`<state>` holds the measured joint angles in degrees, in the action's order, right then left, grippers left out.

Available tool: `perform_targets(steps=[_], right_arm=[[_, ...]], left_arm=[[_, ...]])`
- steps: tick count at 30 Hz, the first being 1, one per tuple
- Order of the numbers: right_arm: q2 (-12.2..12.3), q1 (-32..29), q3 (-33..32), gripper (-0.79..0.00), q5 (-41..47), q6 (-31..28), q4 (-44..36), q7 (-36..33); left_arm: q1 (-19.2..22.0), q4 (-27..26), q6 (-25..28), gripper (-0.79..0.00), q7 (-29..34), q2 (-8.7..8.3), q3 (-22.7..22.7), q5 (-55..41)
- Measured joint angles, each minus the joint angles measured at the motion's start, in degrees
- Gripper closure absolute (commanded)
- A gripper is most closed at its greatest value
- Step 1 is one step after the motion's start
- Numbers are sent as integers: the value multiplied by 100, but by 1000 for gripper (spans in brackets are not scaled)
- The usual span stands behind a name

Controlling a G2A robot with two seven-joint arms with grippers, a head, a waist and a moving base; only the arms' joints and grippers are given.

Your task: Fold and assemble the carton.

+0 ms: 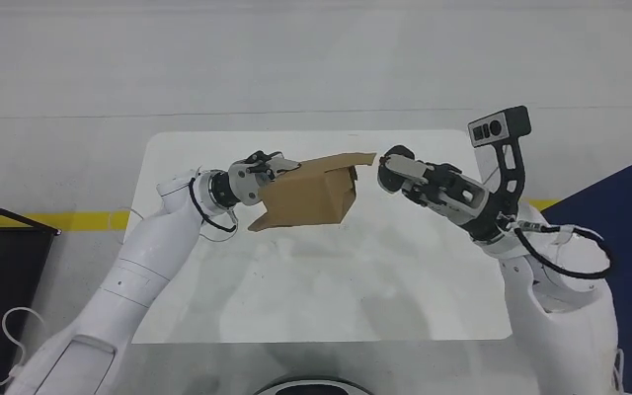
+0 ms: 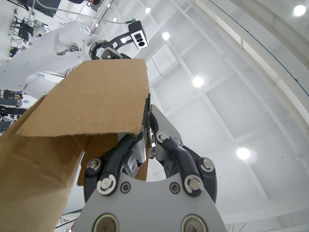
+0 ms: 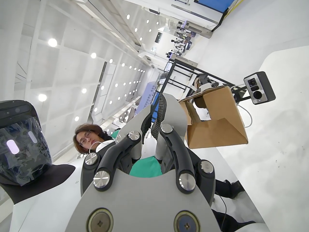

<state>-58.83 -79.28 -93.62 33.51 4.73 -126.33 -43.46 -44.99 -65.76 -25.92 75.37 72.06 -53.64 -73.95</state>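
Note:
A brown cardboard carton [image 1: 311, 193] is held tilted above the middle of the white table [image 1: 395, 286]; its end flaps toward the right arm stand open. My left gripper [image 1: 276, 168] is shut on the carton's left edge. In the left wrist view a thin cardboard wall [image 2: 84, 97] is pinched between the pads of my left gripper [image 2: 147, 117]. My right gripper [image 1: 387, 168] hovers just right of the carton's open flap, apart from it. In the right wrist view my right gripper [image 3: 158, 107] is shut with nothing in it, and the carton [image 3: 217, 121] lies a short way beyond.
The table surface around and below the carton is bare white. A dark object [image 1: 20, 257] stands off the table's left side, beside a yellow floor line. A blue panel [image 1: 602, 212] sits beyond the table's right edge.

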Motion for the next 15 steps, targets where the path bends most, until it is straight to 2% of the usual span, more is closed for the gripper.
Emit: perform_targets(steps=[7, 15], right_arm=[[28, 553, 587, 0, -483, 591, 254, -290], [59, 460, 717, 0, -772, 723, 285, -446]], left_arm=[[0, 0, 0, 0, 0, 0, 0, 0], [0, 0, 0, 0, 0, 0, 0, 0]])
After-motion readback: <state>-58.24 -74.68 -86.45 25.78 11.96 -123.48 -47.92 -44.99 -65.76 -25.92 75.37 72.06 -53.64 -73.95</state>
